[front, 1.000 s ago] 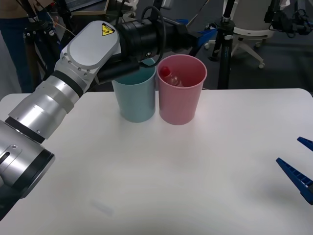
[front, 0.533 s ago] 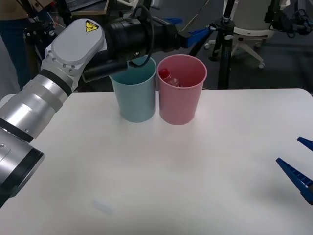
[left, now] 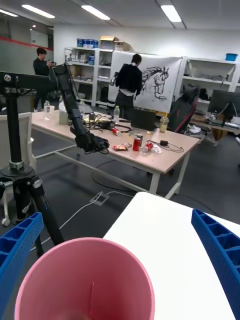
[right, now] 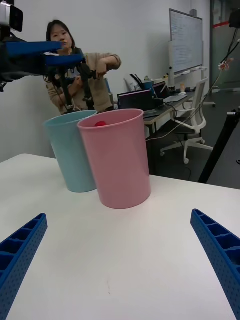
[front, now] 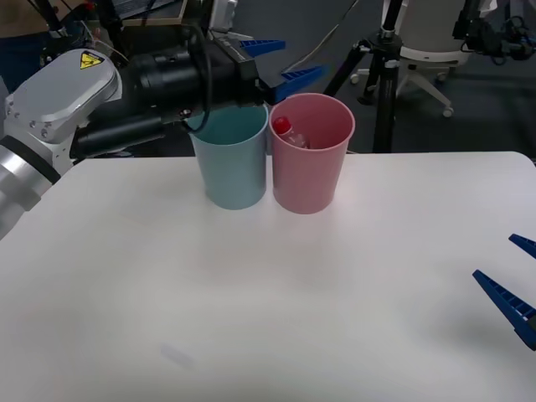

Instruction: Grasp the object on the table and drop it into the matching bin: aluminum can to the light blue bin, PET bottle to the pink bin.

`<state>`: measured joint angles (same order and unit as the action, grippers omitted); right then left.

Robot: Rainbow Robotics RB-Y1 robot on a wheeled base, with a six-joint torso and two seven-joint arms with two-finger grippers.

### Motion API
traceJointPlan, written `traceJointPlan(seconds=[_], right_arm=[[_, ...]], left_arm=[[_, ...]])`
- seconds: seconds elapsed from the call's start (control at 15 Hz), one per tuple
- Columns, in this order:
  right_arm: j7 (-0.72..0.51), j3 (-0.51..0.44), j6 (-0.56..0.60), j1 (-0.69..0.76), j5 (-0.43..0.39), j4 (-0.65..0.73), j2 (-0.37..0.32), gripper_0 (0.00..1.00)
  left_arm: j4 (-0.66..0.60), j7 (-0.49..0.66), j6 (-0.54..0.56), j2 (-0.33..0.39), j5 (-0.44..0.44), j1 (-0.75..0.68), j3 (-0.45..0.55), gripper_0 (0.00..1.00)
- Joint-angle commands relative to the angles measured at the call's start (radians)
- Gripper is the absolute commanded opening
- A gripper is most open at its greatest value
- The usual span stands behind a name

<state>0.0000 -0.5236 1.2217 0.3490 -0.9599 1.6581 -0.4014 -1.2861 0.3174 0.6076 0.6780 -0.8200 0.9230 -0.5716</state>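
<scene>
The PET bottle [front: 286,131], with its red cap up, lies inside the pink bin [front: 311,159], which stands at the back of the white table [front: 335,293]. Touching the pink bin on its left is the light blue bin [front: 230,163]. My left gripper [front: 280,60] hangs open and empty just above the two rims, over the gap between the bins. The left wrist view looks level across the room, with the pink bin's rim [left: 45,267] at the bottom. Well above the table at its right edge, my right gripper [front: 512,280] is held open, facing the pink bin [right: 117,157], the light blue bin [right: 70,150] and the red cap [right: 101,123].
A black tripod [front: 381,75] and a white office chair [front: 427,50] stand behind the table's far edge. My left arm's silver and black links [front: 75,100] stretch across the table's back left corner.
My left arm has drawn back to the left, bringing its open gripper from beyond the pink bin to above the bins' rims. The bottle stays in the pink bin. The right gripper is still.
</scene>
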Motion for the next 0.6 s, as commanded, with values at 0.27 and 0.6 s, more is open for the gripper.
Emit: traceJointPlan(seconds=[0.27, 0.6], right_arm=[[0.000, 0.000, 0.000, 0.000, 0.000, 0.000, 0.000, 1.00], [0.000, 0.000, 0.000, 0.000, 0.000, 0.000, 0.000, 1.00]], left_arm=[[-0.133, -0.182, 0.044, 0.172, 0.197, -0.122, -0.005, 1.00], [-0.236, -0.254, 0.070, 0.296, 0.308, -0.273, 0.044, 1.00]])
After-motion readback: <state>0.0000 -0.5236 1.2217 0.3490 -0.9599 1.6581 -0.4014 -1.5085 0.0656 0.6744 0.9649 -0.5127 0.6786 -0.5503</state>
